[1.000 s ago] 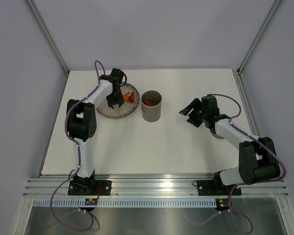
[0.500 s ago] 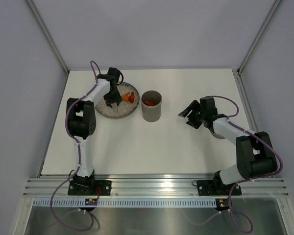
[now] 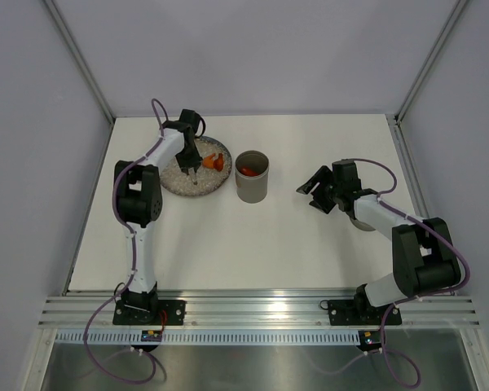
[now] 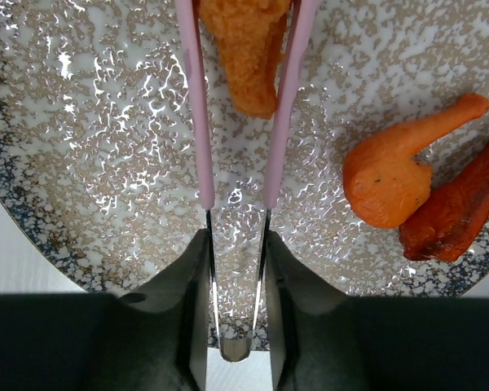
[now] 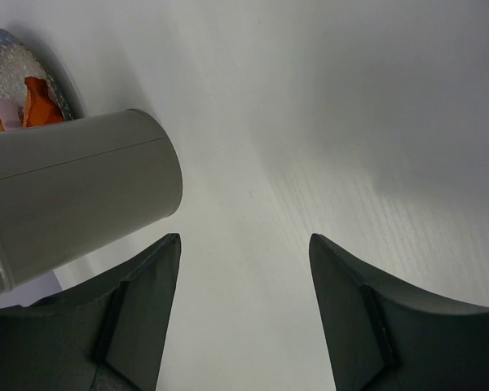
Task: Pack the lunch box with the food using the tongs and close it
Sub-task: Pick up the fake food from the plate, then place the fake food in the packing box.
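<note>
In the left wrist view my left gripper [image 4: 236,244] is shut on the pale pink tongs [image 4: 194,98]. The tongs' two arms press on an orange piece of food [image 4: 248,57] over the speckled plate [image 4: 106,122]. Two more pieces of food, one orange [image 4: 391,183] and one red [image 4: 456,216], lie to the right on the plate. The grey lunch box [image 3: 252,176] stands open beside the plate [image 3: 197,187], with red food [image 3: 246,170] inside. My right gripper [image 3: 316,194] hangs open to the right of the lunch box [image 5: 73,187], holding nothing.
A small grey disc [image 3: 359,221] peeks out from under my right forearm. White walls and metal posts enclose the table at the back and sides. The plate [image 5: 8,57] shows behind the lunch box in the right wrist view.
My left gripper has squeezed the tongs together onto the orange piece and shifted slightly over the plate. The right arm drew in a little earlier and now holds still.
</note>
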Robot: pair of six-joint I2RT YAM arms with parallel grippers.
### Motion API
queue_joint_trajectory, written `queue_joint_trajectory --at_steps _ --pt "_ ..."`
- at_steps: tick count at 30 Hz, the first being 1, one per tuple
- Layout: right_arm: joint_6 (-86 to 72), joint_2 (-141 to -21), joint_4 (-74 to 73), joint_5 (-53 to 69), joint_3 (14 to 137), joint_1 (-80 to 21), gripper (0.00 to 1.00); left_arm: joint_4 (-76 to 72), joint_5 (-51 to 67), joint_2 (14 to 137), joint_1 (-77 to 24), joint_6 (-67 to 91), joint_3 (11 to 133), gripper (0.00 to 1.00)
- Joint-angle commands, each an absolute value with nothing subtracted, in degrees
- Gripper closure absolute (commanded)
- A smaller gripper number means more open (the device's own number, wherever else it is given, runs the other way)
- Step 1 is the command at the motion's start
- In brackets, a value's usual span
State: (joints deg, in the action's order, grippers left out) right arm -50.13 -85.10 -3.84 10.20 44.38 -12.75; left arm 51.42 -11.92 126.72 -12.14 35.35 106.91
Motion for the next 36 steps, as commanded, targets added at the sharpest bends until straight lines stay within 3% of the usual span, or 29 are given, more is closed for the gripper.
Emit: queue_joint_trajectory --at_steps 1,2,4,15,20,36 --pt "-49.8 -84.8 -2.1 10.7 46.1 -12.9 0.28 50.8 -11.7 125.5 -11.7 34.2 108.7 0.82" --pt "-49.9 -84.7 -2.2 10.7 46.1 -12.9 0.28 50.5 -11.6 124.6 -11.7 33.9 107.9 0.91" --pt "-49.9 -84.3 -2.2 10.7 45.9 -12.9 0.28 50.1 -11.3 123.2 -11.7 33.5 106.6 1.00" --pt "-50.4 -81.0 -2.3 10.7 44.3 -13.0 0.28 43.9 -7.8 100.8 -13.6 24.0 87.8 1.00" --pt "-49.8 -79.2 -3.9 9.7 44.3 -13.0 0.28 47.6 -5.3 93.4 -16.4 18.7 85.3 1.00" --pt "-50.0 -75.9 -5.8 8.0 43.3 -13.0 0.27 57.6 1.4 94.4 -32.4 15.9 101.2 1.00"
